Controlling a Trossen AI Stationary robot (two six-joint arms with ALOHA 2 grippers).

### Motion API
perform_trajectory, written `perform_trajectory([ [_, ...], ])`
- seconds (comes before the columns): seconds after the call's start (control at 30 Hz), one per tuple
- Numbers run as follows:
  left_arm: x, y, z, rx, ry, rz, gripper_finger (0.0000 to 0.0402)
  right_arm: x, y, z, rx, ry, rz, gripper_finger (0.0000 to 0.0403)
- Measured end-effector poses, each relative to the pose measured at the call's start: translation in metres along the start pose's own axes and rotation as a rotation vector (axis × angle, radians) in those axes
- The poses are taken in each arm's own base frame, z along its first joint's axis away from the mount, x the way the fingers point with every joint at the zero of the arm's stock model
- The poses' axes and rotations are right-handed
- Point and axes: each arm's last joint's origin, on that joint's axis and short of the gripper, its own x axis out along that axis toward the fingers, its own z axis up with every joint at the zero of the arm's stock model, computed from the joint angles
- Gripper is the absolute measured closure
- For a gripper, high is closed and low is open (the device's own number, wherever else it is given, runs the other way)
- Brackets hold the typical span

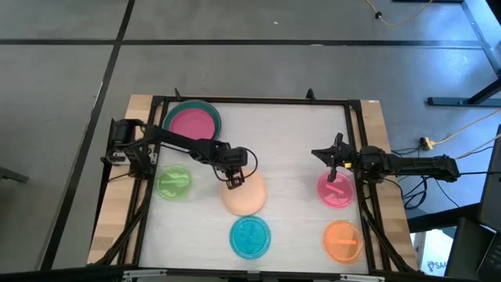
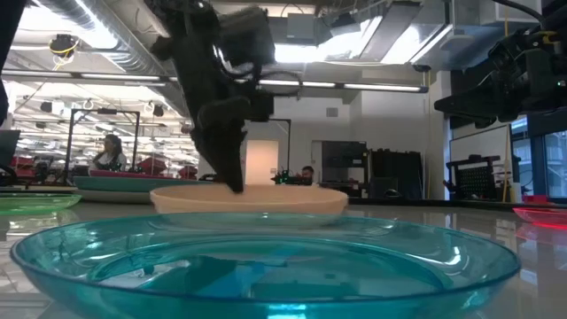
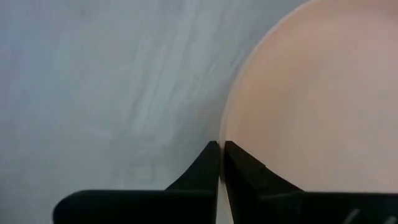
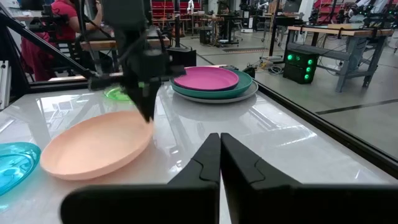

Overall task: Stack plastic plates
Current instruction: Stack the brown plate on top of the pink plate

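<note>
A peach plate (image 1: 246, 196) lies mid-table, and my left gripper (image 1: 234, 183) is shut on its rim. At the far left a magenta plate (image 1: 190, 123) sits on a teal green plate (image 1: 210, 110), which rests on a grey one (image 4: 245, 93). Lying flat on the table are a light green plate (image 1: 174, 182), a cyan plate (image 1: 250, 236), a pink plate (image 1: 337, 190) and an orange plate (image 1: 343, 240). My right gripper (image 4: 219, 140) is shut and held level above the table's right side, next to the pink plate. My left gripper pinches the peach plate's rim (image 3: 222, 127) on its far-left side between its two fingers. The fingers (image 4: 144, 106) slant steeply down from the table's left. One finger is on the inside of the rim and one on the outside. The gripped side looks slightly raised, and the opposite side (image 4: 68, 169) rests on the table.
A black frame (image 1: 258, 100) runs around the white tabletop. Bare table lies between the peach plate and the pink plate and along the far edge. Beyond the table the room holds benches and people.
</note>
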Motion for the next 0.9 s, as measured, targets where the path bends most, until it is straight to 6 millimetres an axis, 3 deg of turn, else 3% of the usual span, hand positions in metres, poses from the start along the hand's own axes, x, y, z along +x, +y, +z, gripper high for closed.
perform_trajectory([
  [0.3,-0.070,0.016,-0.004,-0.016,-0.108,0.147,0.0391,0.000,0.000,0.000,0.000,0.000,0.000,0.0398],
  [0.6,-0.141,0.059,-0.025,-0.110,-0.184,0.377,0.0391,0.000,0.000,0.000,0.000,0.001,0.000,0.0398],
  [0.9,-0.178,0.107,-0.051,-0.248,-0.143,0.608,0.0391,0.000,0.000,0.000,0.000,0.000,-0.003,0.0398],
])
